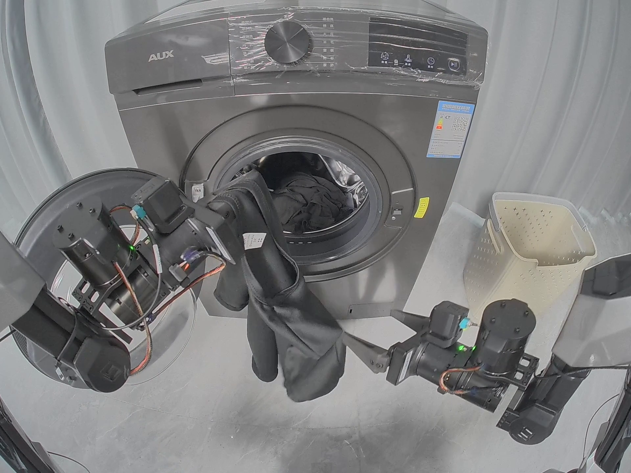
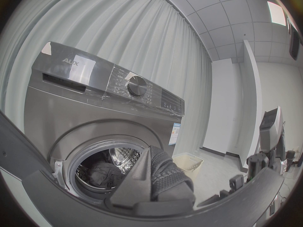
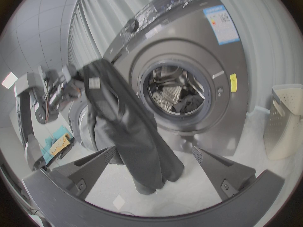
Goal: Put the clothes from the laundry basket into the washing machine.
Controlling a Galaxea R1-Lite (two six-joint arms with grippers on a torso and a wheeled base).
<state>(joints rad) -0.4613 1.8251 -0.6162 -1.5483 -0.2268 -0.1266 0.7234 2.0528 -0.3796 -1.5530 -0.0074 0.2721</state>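
A grey front-loading washing machine [image 1: 296, 133] stands with its round door [image 1: 66, 244] swung open to the left. Dark clothes [image 1: 309, 202] lie inside the drum [image 2: 104, 171]. My left gripper [image 1: 227, 208] is shut on a dark grey garment [image 1: 282, 310] at the drum's left rim; the cloth hangs down in front of the machine almost to the floor. In the left wrist view the bunched fabric [image 2: 167, 174] sits between the fingers. My right gripper [image 1: 378, 336] is open low in front of the machine, just right of the hanging garment [image 3: 132, 130], holding nothing.
A cream perforated laundry basket [image 1: 532, 247] stands on the floor to the right of the machine, its inside looking bare. Pale curtains hang behind. Grey floor spreads in front.
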